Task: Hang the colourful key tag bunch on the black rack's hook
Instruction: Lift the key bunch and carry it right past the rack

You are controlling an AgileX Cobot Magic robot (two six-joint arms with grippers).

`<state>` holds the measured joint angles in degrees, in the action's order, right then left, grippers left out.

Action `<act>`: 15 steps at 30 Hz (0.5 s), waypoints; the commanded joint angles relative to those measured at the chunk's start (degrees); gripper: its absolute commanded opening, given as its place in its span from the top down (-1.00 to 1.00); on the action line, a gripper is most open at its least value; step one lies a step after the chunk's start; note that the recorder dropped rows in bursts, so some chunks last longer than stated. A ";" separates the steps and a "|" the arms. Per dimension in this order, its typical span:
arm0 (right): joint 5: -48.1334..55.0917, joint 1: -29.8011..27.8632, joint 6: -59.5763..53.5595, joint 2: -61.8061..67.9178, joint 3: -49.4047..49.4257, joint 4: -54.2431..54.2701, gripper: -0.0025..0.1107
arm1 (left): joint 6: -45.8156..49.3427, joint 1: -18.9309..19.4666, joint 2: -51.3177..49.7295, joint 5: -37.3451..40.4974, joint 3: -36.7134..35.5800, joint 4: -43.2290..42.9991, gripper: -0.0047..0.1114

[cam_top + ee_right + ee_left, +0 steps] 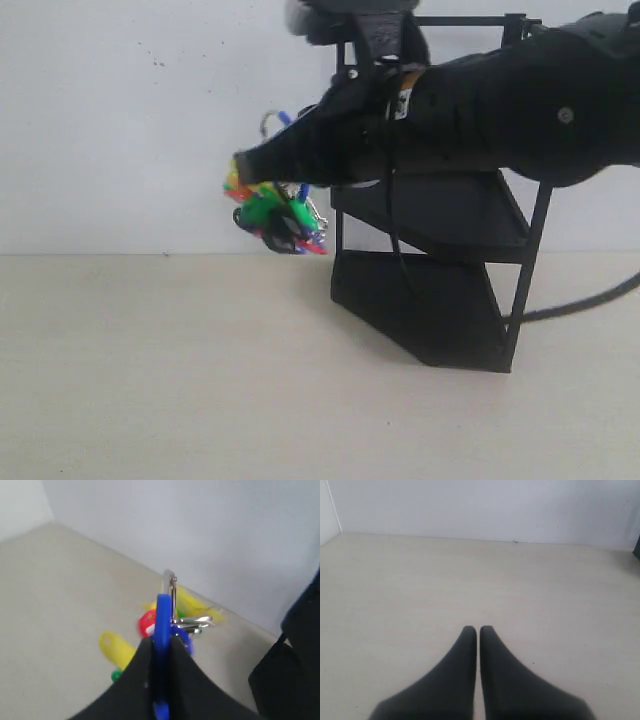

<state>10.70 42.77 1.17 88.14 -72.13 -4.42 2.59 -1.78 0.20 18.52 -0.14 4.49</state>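
The colourful key tag bunch [278,212] hangs in the air to the left of the black rack [440,260], held up by my right gripper [245,165]. In the right wrist view the right gripper [161,641] is shut on the bunch's blue loop [162,615], with yellow, red and green tags and a silver ring dangling past the fingertips. The rack's top rail [470,20] runs behind my right arm, and its hooks are hidden. My left gripper [478,629] is shut with nothing in it, over bare table, and is not visible in the exterior view.
The pale table [160,370] ends at a white wall [130,120] just behind the rack. My right arm [520,100] crosses in front of the rack's upper tier. A black cable [590,300] trails off to the right.
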 commanded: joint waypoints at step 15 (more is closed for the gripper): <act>6.10 -1.95 0.52 -4.21 0.19 -0.50 0.96 | 0.02 0.19 -0.20 -0.68 0.14 0.40 0.84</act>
<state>18.99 42.98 -3.15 86.05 -71.63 -3.60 2.59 -1.78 0.20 18.52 -0.14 4.49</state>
